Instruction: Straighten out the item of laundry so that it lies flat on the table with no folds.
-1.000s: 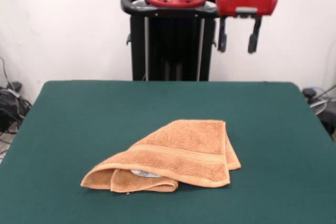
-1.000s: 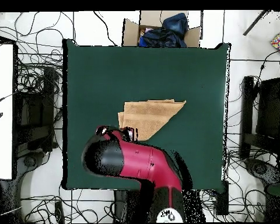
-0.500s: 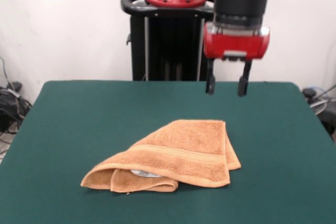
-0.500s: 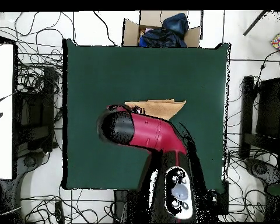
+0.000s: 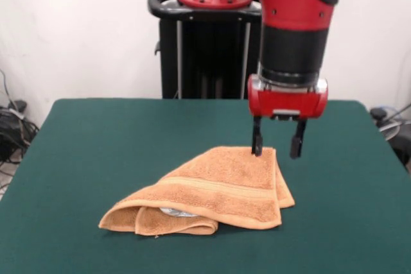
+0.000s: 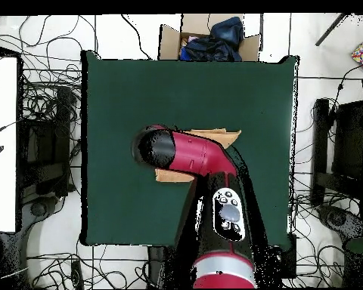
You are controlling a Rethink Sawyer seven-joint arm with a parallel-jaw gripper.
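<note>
Gripper (image 5: 277, 147) hangs with its two fingers spread wide, tips at the far corner of the towel (image 5: 218, 190), one on either side. Towel sits folded and bunched near the middle of the green table (image 5: 96, 139).

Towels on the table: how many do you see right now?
1. One folded orange-tan hand towel lies mid-table, under the open gripper. The arm covers most of it overhead; nothing else shows.

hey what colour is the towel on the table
Orange-tan, the towel has a woven band stripe across it; the front view shows it best.
</note>
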